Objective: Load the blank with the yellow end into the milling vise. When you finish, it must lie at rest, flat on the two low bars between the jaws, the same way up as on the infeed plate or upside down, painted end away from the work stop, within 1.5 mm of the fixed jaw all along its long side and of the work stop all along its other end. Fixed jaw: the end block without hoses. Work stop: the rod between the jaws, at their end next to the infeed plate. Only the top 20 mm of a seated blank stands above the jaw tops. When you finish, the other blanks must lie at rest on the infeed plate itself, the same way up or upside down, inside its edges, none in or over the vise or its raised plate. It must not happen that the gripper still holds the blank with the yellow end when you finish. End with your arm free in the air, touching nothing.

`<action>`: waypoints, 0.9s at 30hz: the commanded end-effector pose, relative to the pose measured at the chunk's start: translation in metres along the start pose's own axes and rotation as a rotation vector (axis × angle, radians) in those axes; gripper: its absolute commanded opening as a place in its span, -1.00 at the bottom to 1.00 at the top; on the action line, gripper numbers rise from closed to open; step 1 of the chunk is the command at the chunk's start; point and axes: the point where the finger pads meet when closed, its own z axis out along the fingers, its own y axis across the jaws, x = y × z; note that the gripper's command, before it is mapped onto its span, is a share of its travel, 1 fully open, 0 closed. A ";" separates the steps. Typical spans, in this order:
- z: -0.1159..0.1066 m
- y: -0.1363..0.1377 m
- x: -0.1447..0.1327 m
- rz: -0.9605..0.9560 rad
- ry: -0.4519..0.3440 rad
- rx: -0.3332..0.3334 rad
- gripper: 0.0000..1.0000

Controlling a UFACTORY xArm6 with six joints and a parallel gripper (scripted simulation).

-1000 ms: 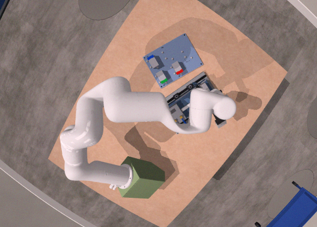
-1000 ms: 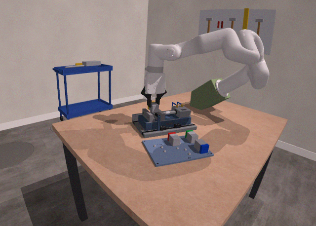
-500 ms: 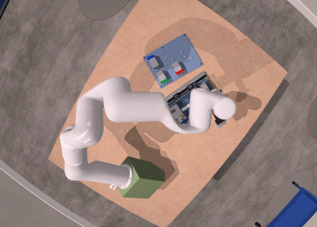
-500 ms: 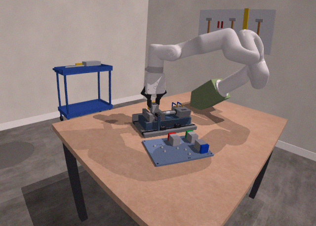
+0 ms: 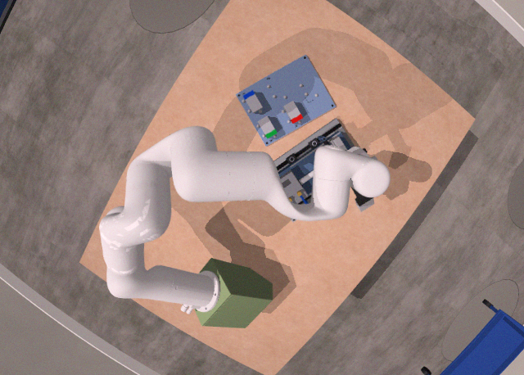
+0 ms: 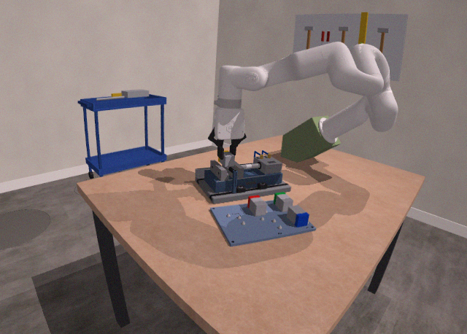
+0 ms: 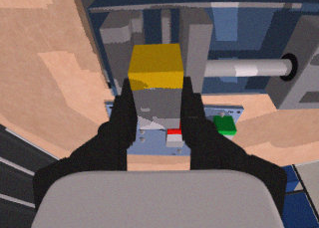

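Seemingly just above the vise (image 5: 291, 182) (image 6: 245, 179) (image 7: 239, 39), near the table's (image 5: 321, 244) (image 6: 263, 273) (image 7: 45, 79) right edge in the top view, the part-open jaws (image 6: 227, 151) (image 7: 159, 106) grip the yellow-ended blank (image 6: 228, 159) (image 7: 157, 101).

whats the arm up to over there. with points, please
The arm's gripper (image 6: 227, 155) (image 7: 158, 91) is shut on the blank with the yellow end (image 7: 156, 66), holding it over the milling vise (image 6: 241, 179) (image 7: 239, 26). It looks to be lining it up with the gap between the jaws, and it does not appear seated yet. Three other blanks, marked red, green and blue, stand on the infeed plate (image 5: 291, 77) (image 6: 256, 234).
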 end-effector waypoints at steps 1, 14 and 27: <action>-0.002 -0.001 0.000 -0.001 0.001 0.004 -1.00; -0.001 -0.001 0.000 -0.001 0.001 0.004 -1.00; 0.001 -0.001 0.000 -0.001 0.001 0.004 -1.00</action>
